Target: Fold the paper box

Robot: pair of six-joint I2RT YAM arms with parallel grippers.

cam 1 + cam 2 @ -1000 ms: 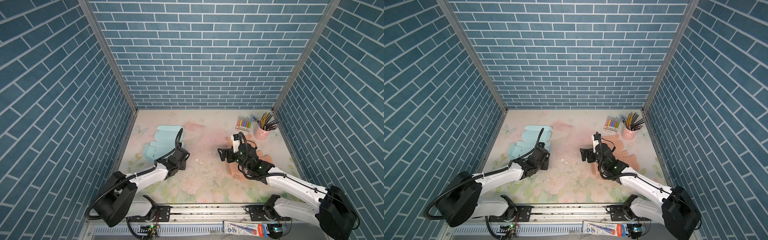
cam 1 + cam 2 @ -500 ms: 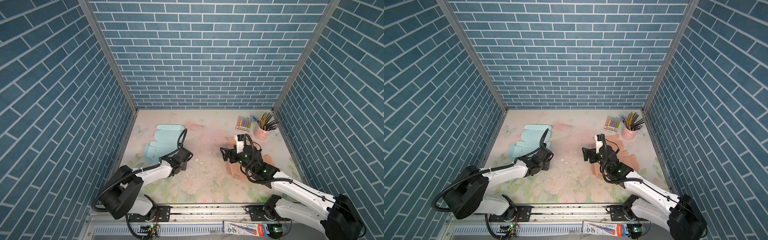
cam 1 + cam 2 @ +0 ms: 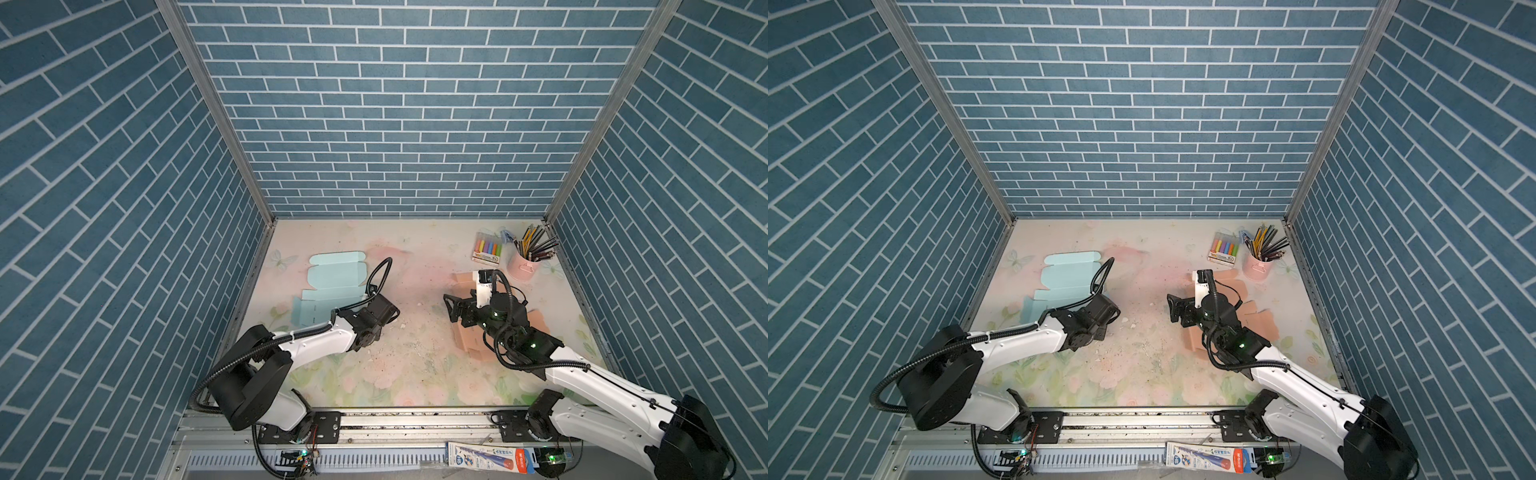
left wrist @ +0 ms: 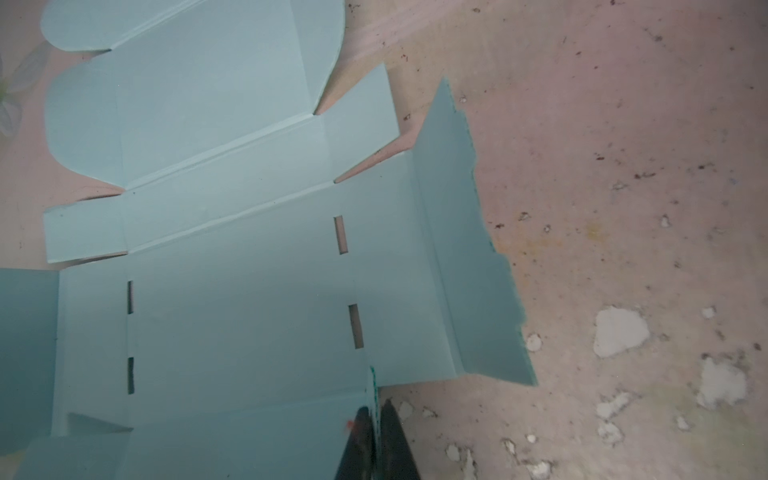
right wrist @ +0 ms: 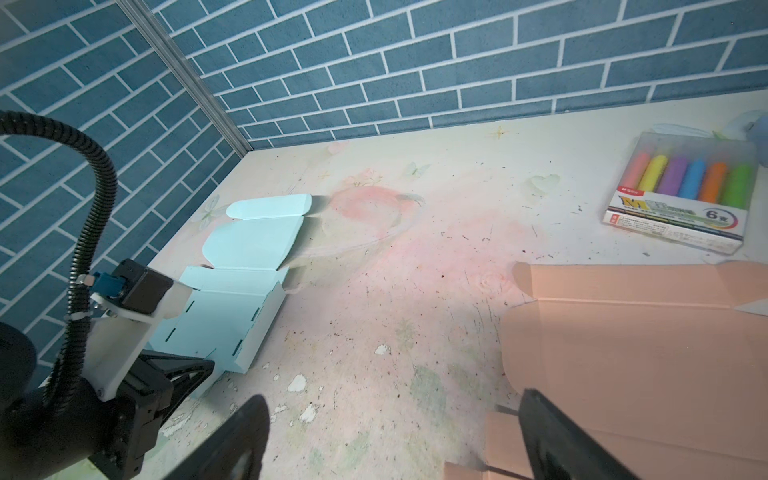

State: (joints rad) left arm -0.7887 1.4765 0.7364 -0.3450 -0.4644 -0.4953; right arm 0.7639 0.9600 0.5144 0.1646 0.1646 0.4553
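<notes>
The light blue box blank (image 4: 232, 291) is seen to be matt, smooth card with creased fold lines; the peach box blank (image 5: 623, 353) is of the same matt card. The floral tabletop (image 3: 415, 365) is shown worn, rough and flaked. The highlighter pack (image 5: 681, 195) is wrapped in glossy clear plastic; the cable conduit (image 5: 89, 216) is ribbed black plastic

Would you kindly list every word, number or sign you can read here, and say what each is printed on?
"6支": front label of the highlighter pack.
"M": large yellow letter, same label.
Remaining print on that label: too small to read.
Print on the blue-and-red packet by the front rail: too blurred to read.
No print visible on the blue paper box or the pink paper box.
</notes>
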